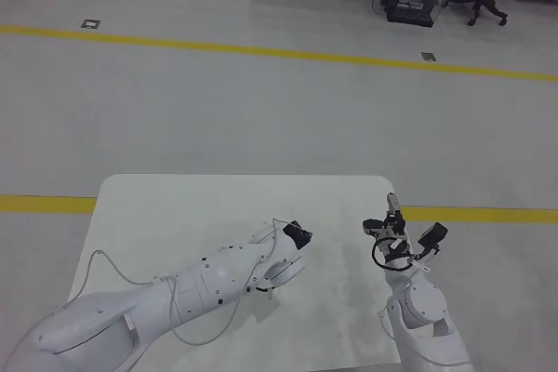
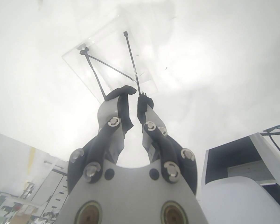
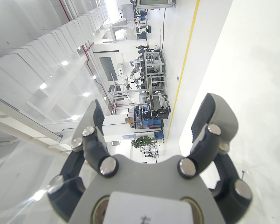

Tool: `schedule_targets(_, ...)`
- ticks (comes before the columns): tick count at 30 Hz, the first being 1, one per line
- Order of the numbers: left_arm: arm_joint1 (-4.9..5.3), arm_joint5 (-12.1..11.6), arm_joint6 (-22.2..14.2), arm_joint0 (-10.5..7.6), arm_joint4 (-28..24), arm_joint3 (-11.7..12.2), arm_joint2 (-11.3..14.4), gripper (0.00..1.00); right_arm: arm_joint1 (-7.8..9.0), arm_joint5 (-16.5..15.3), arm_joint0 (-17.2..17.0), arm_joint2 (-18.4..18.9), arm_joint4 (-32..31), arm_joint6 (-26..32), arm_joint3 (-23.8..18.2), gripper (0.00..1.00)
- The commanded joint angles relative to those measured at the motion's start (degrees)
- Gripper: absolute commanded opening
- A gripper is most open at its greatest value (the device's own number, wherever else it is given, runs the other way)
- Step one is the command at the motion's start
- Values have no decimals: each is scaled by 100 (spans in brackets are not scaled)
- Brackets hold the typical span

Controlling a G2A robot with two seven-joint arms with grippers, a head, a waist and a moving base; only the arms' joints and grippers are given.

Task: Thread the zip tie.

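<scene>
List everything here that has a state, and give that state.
single zip tie: unthreaded, straight, lying on the clear tray.
two other zip ties: unthreaded, heads together, tails spread apart.
clear tray: flat on the table.
left gripper: partly open, not gripping the single zip tie's tail, as far as can be seen.
right gripper: open, empty, off the table.

The top view looks down on the table (image 1: 167, 214), which the left wrist view faces closely; the right wrist view faces the hall (image 3: 142, 71).
</scene>
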Motion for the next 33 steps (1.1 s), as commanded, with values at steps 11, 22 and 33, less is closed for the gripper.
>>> schedule_targets(11,92,24,0,-123,-492,-245,132,12,0,0,0,0,0,0,0,100)
schedule_targets(22,39,180,0,-106,-446,-10,244,11,0,0,0,0,0,0,0,100)
schedule_targets(33,-46,388,7,-110,-106,54,212,11,0,0,0,0,0,0,0,100)
